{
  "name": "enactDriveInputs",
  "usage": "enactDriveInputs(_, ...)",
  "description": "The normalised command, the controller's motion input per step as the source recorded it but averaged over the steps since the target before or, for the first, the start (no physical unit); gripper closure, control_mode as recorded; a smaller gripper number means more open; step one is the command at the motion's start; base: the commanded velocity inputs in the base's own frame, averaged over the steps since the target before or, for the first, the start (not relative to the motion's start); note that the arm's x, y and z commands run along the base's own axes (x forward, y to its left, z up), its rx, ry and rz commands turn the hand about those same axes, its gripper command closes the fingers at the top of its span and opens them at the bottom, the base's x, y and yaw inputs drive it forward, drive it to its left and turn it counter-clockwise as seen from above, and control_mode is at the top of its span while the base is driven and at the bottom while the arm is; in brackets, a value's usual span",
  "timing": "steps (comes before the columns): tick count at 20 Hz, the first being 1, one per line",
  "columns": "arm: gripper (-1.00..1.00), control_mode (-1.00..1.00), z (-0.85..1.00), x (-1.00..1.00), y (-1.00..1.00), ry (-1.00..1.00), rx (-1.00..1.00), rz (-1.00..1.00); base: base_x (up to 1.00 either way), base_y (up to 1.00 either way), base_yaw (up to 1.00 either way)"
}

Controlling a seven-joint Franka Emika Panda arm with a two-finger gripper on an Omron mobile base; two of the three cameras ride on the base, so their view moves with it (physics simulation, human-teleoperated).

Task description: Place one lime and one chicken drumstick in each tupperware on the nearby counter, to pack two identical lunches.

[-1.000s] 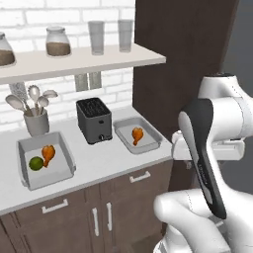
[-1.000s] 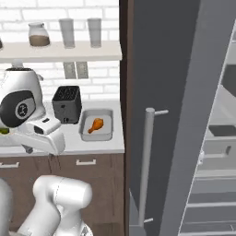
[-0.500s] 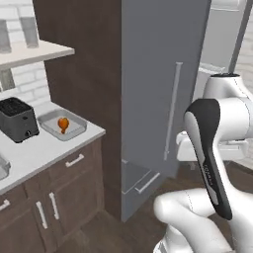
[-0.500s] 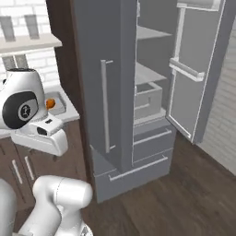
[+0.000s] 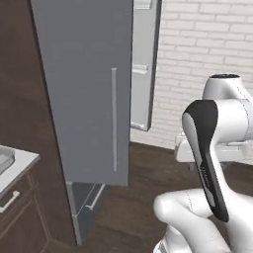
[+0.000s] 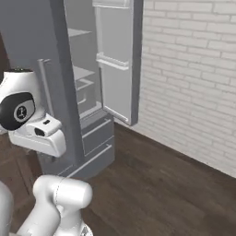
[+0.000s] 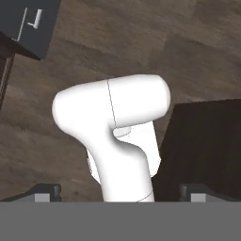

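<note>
Of the pale grey counter (image 5: 16,170), just a corner shows at the far left of the left base view, over a dark brown cabinet (image 5: 15,217). A grey container edge (image 5: 4,159) rests on it. The limes, the drumsticks and the rest of the tupperware are out of view. My gripper (image 7: 120,192) is open: its two dark fingertips (image 7: 47,190) stand far apart with nothing held between them. It points down at the dark wood floor, away from the counter. The hand (image 5: 197,150) hangs in front of my arm; in the right base view the hand (image 6: 39,136) sits at the left.
A tall grey fridge (image 5: 89,89) stands ahead with a long handle (image 5: 114,118). Its other door (image 6: 117,60) is swung open, showing the shelves (image 6: 83,73). A white brick wall (image 6: 193,69) runs on the right above dark wood floor (image 6: 152,184).
The whole picture has swung: the base turned from the counter toward the fridge. The tupperware with the drumstick slid off to the left. The arm keeps the same pose.
</note>
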Motion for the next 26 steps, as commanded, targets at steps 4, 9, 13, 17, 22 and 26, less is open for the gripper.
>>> enactDriveInputs(4, -1.0, 1.0, 0.0, 0.0, 0.0, 0.0, 0.0, 0.0, 0.89, -0.56, -0.3)
enactDriveInputs(9, -1.0, 1.0, 0.0, 0.0, 0.0, 0.0, 0.0, 0.0, 1.0, -0.46, -0.08)
enactDriveInputs(13, -1.0, 1.0, 0.0, 0.0, 0.0, 0.0, 0.0, 0.0, 1.0, -0.21, 0.26)
enactDriveInputs(17, -1.0, 1.0, 0.0, 0.0, 0.0, 0.0, 0.0, 0.0, 0.77, -0.04, 0.7)
enactDriveInputs(22, -1.0, 1.0, 0.0, 0.0, 0.0, 0.0, 0.0, 0.0, 0.4, -0.03, 0.87)
enactDriveInputs(26, -1.0, 1.0, 0.0, 0.0, 0.0, 0.0, 0.0, 0.0, 0.21, -0.14, 0.87)
